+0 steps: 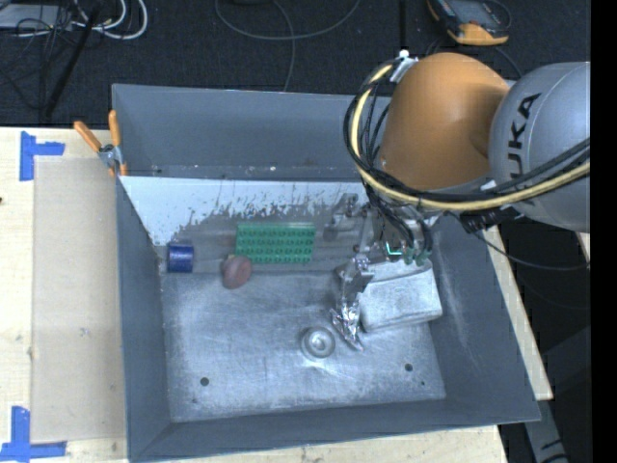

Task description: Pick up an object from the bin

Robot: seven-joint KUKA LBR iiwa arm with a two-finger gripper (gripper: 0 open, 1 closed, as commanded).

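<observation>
Gripper (348,332) hangs low in the bin (241,133), toward its right edge, between a small silver disc (316,342) and a grey flat block (405,302); whether it is open or closed cannot be told.

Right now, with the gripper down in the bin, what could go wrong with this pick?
1. The gripper is low between a silver round piece and a grey flat packet, both very close. It may well knock one aside or catch the wrong one.
2. The round piece looks low and flat on the floor, so it could slip out of a grasp.
3. The packet lies near the bin's right wall; a push might wedge it there.
</observation>
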